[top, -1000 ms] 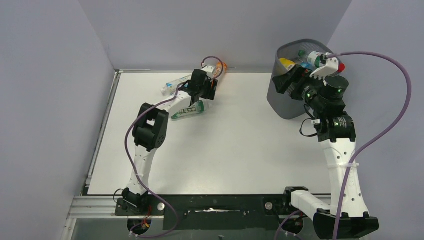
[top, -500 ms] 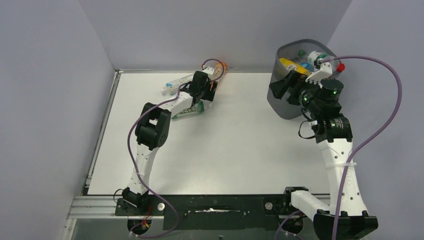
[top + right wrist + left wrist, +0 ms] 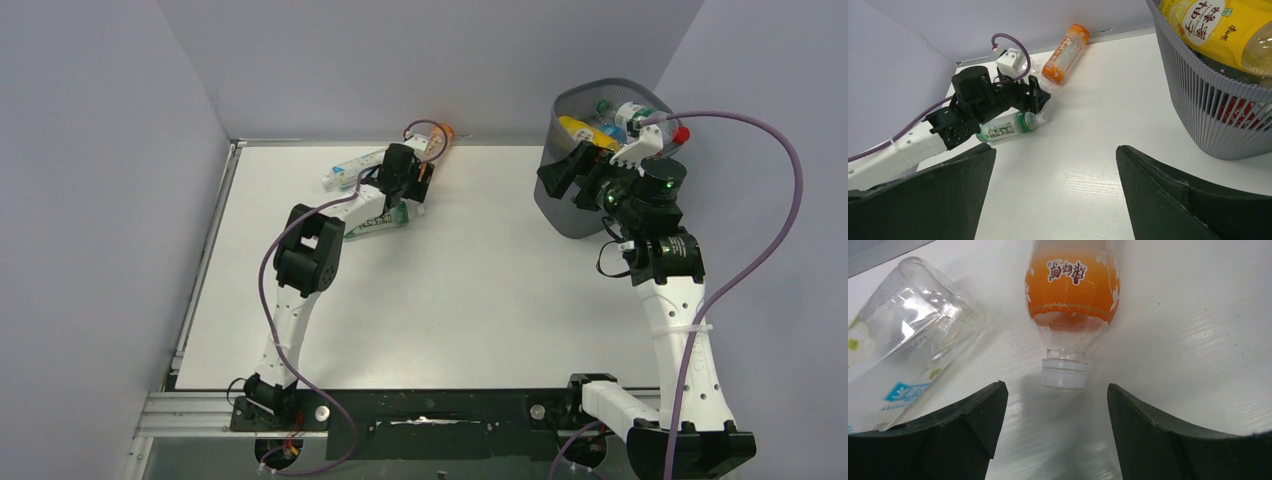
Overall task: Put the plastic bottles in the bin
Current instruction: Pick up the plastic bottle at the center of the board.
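Left jaws wide open facing cap of orange bottle [image 3: 1071, 290], not touching; right jaws wide, empty, beside bin [image 3: 560, 210].

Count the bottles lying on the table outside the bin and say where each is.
3. Orange bottle farthest back; clear blue-labelled bottle to its left; green-labelled bottle nearer, partly under the left arm. The arm may hide others.

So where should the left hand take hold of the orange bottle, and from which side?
Probably at the narrow neck just behind the white cap of the orange bottle. It lies flat with the cap toward the left hand, so come straight along the table, fingers either side.
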Tool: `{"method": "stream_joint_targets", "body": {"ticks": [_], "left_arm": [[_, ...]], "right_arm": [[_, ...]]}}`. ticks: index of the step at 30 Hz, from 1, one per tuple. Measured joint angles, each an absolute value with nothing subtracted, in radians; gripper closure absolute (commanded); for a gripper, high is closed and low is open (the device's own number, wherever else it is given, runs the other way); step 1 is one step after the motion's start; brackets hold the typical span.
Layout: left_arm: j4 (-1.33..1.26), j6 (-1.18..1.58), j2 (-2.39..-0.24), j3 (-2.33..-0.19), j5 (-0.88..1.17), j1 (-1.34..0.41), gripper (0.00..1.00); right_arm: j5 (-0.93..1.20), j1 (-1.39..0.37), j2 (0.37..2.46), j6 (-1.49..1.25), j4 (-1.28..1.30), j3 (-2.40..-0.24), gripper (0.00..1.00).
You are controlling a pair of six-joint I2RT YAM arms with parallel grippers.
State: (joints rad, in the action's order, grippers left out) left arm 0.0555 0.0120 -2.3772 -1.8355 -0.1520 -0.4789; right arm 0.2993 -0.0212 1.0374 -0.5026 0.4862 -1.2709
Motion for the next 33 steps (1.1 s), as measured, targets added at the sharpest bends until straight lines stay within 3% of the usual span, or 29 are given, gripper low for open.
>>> {"method": "stream_joint_targets", "body": {"ticks": [5,11,19,25,33], "left_arm": [[0.019,-0.007,-2.378,-1.835,-0.145,-0.469,0.32],[-0.02,-0.013,-2.385,-1.835,-0.118,-0.464,0.46],[-0.027,-0.013,-2.407,-1.841,-0.084,-0.462,0.5],[-0.027,-0.01,-2.432,-1.85,-0.068,-0.461,0.61],[-0.028,-0.007,-2.439,-1.855,-0.056,-0.457,0.66]], "right_arm": [[0.3,-0.021,1.04,-0.503,0.486,-1.266,0.04],[0.3,-0.021,1.041,-0.502,0.485,-1.262,0.04],[0.301,-0.021,1.052,-0.502,0.48,-1.257,0.04],[0.301,-0.021,1.056,-0.502,0.479,-1.245,0.04],[0.301,-0.021,1.057,-0.502,0.479,-1.245,0.04]]}}
